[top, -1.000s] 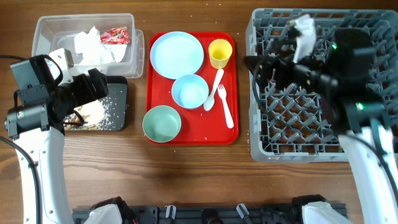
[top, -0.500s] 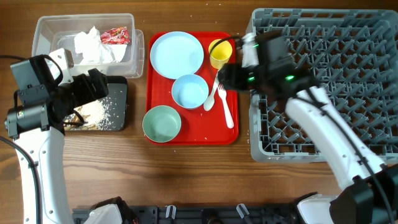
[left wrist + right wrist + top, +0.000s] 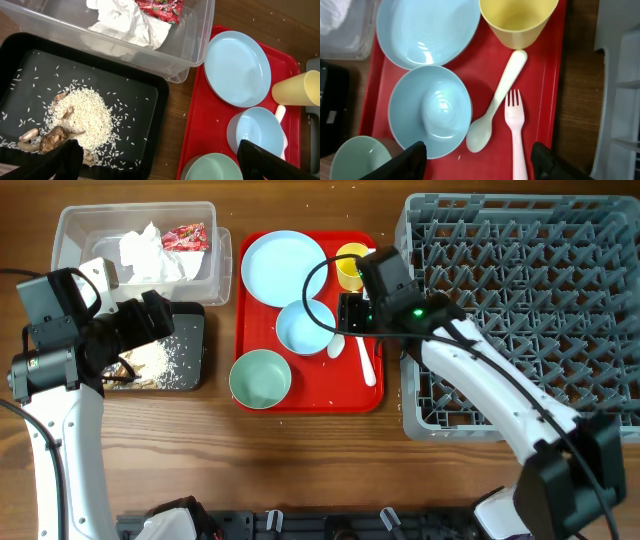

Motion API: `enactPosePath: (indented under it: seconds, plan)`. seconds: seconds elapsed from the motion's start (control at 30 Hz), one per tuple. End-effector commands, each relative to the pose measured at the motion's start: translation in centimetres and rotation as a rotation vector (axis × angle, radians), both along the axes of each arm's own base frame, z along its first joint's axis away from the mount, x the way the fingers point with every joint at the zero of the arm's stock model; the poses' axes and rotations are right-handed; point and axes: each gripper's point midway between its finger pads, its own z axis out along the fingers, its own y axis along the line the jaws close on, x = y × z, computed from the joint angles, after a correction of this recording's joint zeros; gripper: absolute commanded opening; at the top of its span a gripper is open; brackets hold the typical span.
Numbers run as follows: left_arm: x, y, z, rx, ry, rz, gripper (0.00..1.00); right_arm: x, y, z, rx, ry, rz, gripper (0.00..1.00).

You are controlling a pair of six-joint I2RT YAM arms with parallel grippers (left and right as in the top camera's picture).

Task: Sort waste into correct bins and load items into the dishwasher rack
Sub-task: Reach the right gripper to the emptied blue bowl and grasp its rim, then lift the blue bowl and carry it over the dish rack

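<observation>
Overhead: right tool (image 3: 350,315), jaws closing, over red tray (image 3: 320,390); white spoon (image 3: 496,105) and fork (image 3: 514,135) lie at tray's 3 o'clock. Left tool (image 3: 160,159), jaws spread, empty, above black tray-bin (image 3: 145,95).

My left arm (image 3: 62,435) stands up along the left side of the table, bends at the elbow and turns its wrist toward the right. The left end effector (image 3: 160,318) points that way, tilted downward, its two fingers (image 3: 66,160) spread wide. My right arm (image 3: 490,395) lies in a long diagonal from the near right corner toward the middle. The right end effector (image 3: 350,312) faces down at a slant, fingers (image 3: 411,161) closing.
</observation>
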Motion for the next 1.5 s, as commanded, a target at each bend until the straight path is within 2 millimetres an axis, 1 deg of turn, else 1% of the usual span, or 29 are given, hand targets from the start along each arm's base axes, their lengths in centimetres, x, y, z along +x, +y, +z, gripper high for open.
enactPosePath:
  seconds: [0.0,0.13,0.17,0.33,0.47,0.5,0.57,0.67,0.7,0.77,0.8,0.83,0.87,0.9,0.93,1.0,1.03,1.07,1.1,1.13,1.17,1.2,1.27,1.3,1.33,1.37,1.43,1.47]
  plan:
    - [0.1,0.1,0.4,0.01,-0.013,-0.015,1.0,0.5,0.4,-1.8,0.008,0.042,-0.038,0.65]
    - [0.1,0.1,0.4,0.01,-0.013,-0.015,1.0,0.7,1.8,-3.6,0.043,0.079,-0.003,0.59]
    - [0.1,0.1,0.4,0.01,-0.013,-0.015,1.0,0.7,2.2,-4.7,0.034,0.093,0.007,0.56]
    - [0.1,0.1,0.4,0.01,-0.013,-0.015,1.0,0.4,3.7,-8.1,0.018,0.139,0.017,0.49]
    - [0.1,0.1,0.4,0.01,-0.013,-0.015,1.0,0.4,4.1,-10.1,0.009,0.164,0.014,0.43]
    - [0.1,0.1,0.4,0.01,-0.013,-0.015,1.0,0.4,4.1,-10.4,0.009,0.17,0.008,0.42]
    - [0.1,0.1,0.4,0.01,-0.013,-0.015,1.0,0.5,4.2,-10.5,0.016,0.173,-0.004,0.32]
    - [0.1,0.1,0.4,0.01,-0.013,-0.015,1.0,0.6,4.2,-10.5,0.019,0.168,-0.004,0.07]
    - [0.1,0.1,0.4,0.01,-0.013,-0.015,1.0,0.6,4.2,-10.5,0.019,0.17,-0.003,0.04]
    - [0.1,0.1,0.4,0.01,-0.013,-0.015,1.0,0.6,4.3,-10.4,0.025,0.172,0.0,0.04]
    - [0.1,0.1,0.4,0.01,-0.013,-0.015,1.0,0.6,4.4,-10.1,0.031,0.168,0.002,0.04]
    - [0.1,0.1,0.4,0.01,-0.013,-0.015,1.0,0.8,4.6,-9.5,0.037,0.16,0.007,0.04]
    - [0.1,0.1,0.4,0.01,-0.013,-0.015,1.0,1.0,4.7,-8.5,0.044,0.142,0.014,0.04]
    - [0.1,0.1,0.4,0.01,-0.013,-0.015,1.0,1.4,5.0,-6.7,0.056,0.109,0.028,0.04]
    - [0.1,0.1,0.4,0.01,-0.013,-0.015,1.0,1.9,5.1,-4.5,0.07,0.067,0.04,0.04]
    - [0.1,0.1,0.4,0.01,-0.013,-0.015,1.0,3.2,4.5,1.8,0.098,-0.067,0.05,0.04]
    - [0.1,0.1,0.4,0.01,-0.013,-0.015,1.0,3.9,2.9,6.2,0.088,-0.17,-0.011,0.04]
    - [0.1,0.1,0.4,0.01,-0.013,-0.015,1.0,4.4,1.0,9.4,0.068,-0.256,-0.074,0.04]
    - [0.1,0.1,0.4,0.01,-0.013,-0.015,1.0,4.9,-1.9,13.0,0.035,-0.36,-0.17,0.04]
    - [0.1,0.1,0.4,0.01,-0.013,-0.015,1.0,5.1,-4.6,15.6,-0.005,-0.442,-0.265,0.04]
    - [0.1,0.1,0.4,0.01,-0.013,-0.015,1.0,4.9,-8.1,18.2,-0.074,-0.53,-0.389,0.04]
    - [0.1,0.1,0.4,0.01,-0.013,-0.015,1.0,4.3,-12.1,20.5,-0.199,-0.613,-0.51,0.04]
    - [0.1,0.1,0.4,0.01,-0.013,-0.015,1.0,3.3,-18.0,23.0,-0.461,-0.691,-0.686,0.04]
    - [0.1,0.1,0.4,0.01,-0.013,-0.015,1.0,3.4,-19.9,23.5,-0.581,-0.698,-0.723,0.04]
    - [0.1,0.1,0.4,0.01,-0.013,-0.015,1.0,4.1,-21.1,23.6,-0.694,-0.694,-0.722,0.04]
    - [0.1,0.1,0.4,0.01,-0.013,-0.015,1.0,4.7,-21.6,23.6,-0.746,-0.689,-0.713,0.04]
    - [0.1,0.1,0.4,0.01,-0.013,-0.015,1.0,7.5,-23.3,22.9,-0.931,-0.659,-0.65,0.04]
    - [0.1,0.1,0.4,0.01,-0.013,-0.015,1.0,8.5,-23.9,22.4,-0.991,-0.644,-0.634,0.04]
